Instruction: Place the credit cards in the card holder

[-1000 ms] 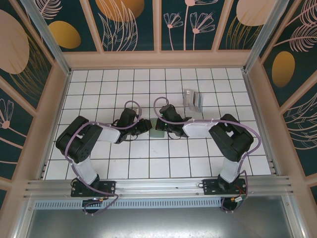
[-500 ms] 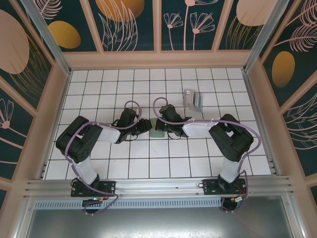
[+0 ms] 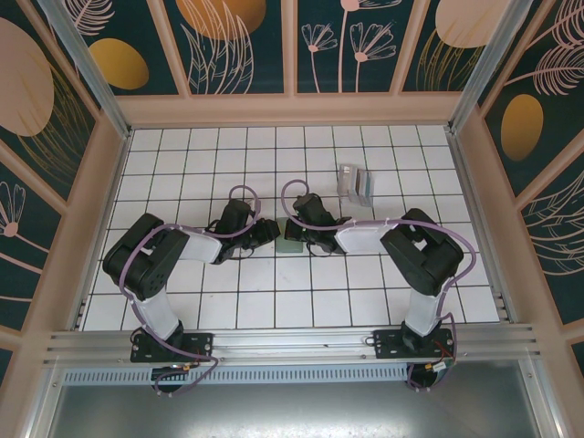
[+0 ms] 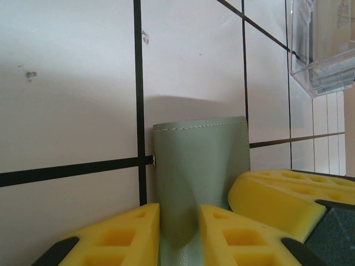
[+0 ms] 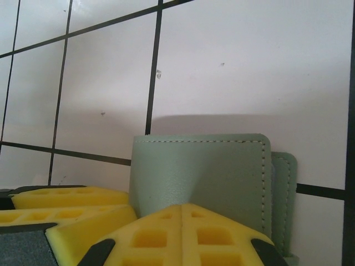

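Two grips on card holder (image 4: 199, 160), clamped by left hand (image 4: 178, 221) at one edge, by right hand (image 5: 182, 221) at the opposite; credit cards (image 3: 356, 185) well beyond right hand.

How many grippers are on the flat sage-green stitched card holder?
2. The left gripper pinches the flat sage-green card holder from the left, the right gripper from the right.

The stitched sage-green card holder (image 3: 290, 241) sits well apart from the grey-teal credit cards (image 3: 356, 185).
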Available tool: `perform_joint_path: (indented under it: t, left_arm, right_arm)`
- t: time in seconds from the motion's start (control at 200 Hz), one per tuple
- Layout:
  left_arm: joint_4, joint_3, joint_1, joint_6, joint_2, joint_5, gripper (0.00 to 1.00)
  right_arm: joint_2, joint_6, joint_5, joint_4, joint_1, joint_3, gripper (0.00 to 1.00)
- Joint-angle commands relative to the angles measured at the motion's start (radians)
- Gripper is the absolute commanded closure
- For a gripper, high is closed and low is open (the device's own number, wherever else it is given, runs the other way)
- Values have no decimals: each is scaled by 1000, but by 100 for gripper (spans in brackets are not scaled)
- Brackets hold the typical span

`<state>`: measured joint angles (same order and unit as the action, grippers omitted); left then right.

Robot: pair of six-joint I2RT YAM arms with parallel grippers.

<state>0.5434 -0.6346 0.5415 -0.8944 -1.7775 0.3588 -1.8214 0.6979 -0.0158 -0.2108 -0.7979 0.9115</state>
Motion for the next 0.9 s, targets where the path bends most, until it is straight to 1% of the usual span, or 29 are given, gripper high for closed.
perform_joint_path:
  t: [0.0, 0.08, 0.245, 0.475, 0.641, 0.736, 0.761, 0.896]
  left_arm:
    - [-52, 23, 17, -25, -14, 30, 74]
    - [-45, 23, 17, -29, -16, 38, 74]
    - [-30, 34, 17, -39, -14, 35, 74]
    - [-33, 38, 18, -35, -20, 28, 74]
    - [-41, 36, 17, -35, -18, 22, 74]
    - [-43, 39, 17, -33, -20, 17, 74]
    - [-43, 38, 17, -33, -23, 18, 74]
    - [-42, 38, 17, -34, -26, 18, 74]
  right_arm:
    - [-34, 30, 20, 26, -33, -34, 100]
    - [-32, 53, 51, 35, -38, -49, 100]
    - [-18, 64, 68, 28, -46, -79, 100]
    - [24, 1, 87, 67, -40, -53, 100]
    - [45, -27, 36, 54, -11, -53, 100]
    - [53, -29, 35, 42, 0, -58, 100]
    - [57, -31, 4, 33, 2, -62, 100]
    - [66, -23, -50, 14, 16, -66, 100]
